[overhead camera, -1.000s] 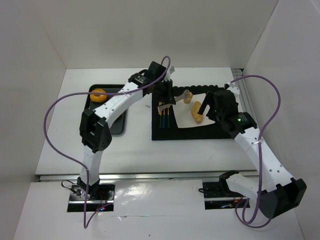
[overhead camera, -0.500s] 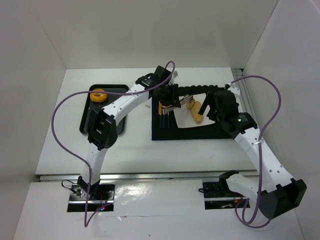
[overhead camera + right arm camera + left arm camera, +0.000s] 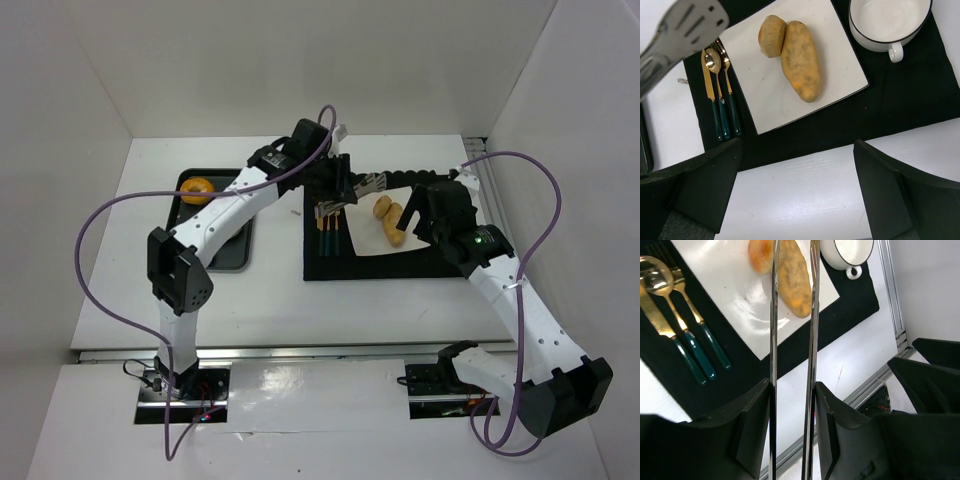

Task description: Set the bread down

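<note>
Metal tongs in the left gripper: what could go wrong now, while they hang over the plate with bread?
1. The long metal tongs hang above the small round roll, which touches the long golden loaf; a low sweep might push either across the white square plate.
2. The right gripper hovers open close by, so the two arms may collide.

left gripper [image 3: 792,390] partly open; right gripper [image 3: 797,150] spread wide, hovering.

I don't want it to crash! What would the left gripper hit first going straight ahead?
Probably the long bread on the white plate; its tongs point there, though depth is unclear.
</note>
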Controlling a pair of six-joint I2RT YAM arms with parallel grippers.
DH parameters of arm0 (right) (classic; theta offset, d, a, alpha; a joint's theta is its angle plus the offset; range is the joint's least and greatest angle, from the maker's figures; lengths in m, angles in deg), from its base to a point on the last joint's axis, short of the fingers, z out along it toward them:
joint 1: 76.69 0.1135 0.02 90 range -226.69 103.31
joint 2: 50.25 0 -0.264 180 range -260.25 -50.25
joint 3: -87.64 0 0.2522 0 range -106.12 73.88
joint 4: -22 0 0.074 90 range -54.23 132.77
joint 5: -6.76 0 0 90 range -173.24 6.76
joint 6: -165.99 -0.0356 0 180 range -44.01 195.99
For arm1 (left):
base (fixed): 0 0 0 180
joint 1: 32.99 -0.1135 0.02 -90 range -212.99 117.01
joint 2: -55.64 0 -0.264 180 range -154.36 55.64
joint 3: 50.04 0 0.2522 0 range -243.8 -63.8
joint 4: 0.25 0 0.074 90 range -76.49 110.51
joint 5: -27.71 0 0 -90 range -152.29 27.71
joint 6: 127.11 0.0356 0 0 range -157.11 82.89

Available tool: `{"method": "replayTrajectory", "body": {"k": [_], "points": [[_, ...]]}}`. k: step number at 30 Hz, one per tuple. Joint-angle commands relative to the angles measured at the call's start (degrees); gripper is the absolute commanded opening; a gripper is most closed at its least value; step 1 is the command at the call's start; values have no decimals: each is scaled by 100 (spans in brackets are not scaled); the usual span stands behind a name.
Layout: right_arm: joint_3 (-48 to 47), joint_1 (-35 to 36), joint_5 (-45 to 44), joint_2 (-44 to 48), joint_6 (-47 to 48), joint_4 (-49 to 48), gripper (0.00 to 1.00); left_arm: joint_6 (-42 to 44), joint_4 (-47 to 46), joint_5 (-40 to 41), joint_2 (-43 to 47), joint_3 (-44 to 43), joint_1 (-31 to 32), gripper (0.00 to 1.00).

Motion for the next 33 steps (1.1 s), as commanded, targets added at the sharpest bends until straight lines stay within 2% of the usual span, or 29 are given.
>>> {"method": "replayTrajectory", "body": {"k": [1,3,6,7,8,9,12,14,18,20,22,23,24,27,28,30,33], "points": [[24,-35,-17,16,-40,-13,99,109,101,379,553,179,11,50],[24,-35,-17,16,-40,-13,99,39,101,677,939,642,11,49],[24,-35,-17,16,-40,-13,99,91,207,1783,1518,1467,11,49],[24,-35,-17,16,-40,-74,99,92,207,2509,1651,1698,11,48],[24,-35,-17,16,-40,-74,99,92,207,2847,1766,1935,11,48],[76,-35,-17,16,-40,-74,99,92,207,3520,2002,2433,11,48],[77,-35,35,-107,12,-145,99,206,-600,3842,2425,3620,11,47],[77,-35,35,-160,12,-197,99,206,-916,3843,2707,4062,-49,47],[77,-35,88,-213,12,-250,99,75,-1488,3615,2707,4836,-50,45],[77,-35,88,-265,12,-302,99,-47,-1568,3422,2550,5013,-50,45],[77,-35,141,-266,12,-303,99,-49,-1639,3281,2374,5136,-50,53],[77,-35,141,-318,12,-303,99,-136,-1560,3281,2373,5137,-50,61],[24,-35,193,-318,12,-303,99,-189,-1464,3281,2373,5137,-50,77],[-28,-35,272,-458,135,-241,99,-189,-904,3517,2373,4760,-50,81],[-29,-35,273,-563,135,-172,99,-189,-761,3596,2469,4646,-50,87],[-82,-35,273,-617,83,-119,99,-50,-384,3790,2628,4242,-50,91],[23,18,273,-688,83,-232,99,170,-224,3790,2882,3767,-50,91]]}}
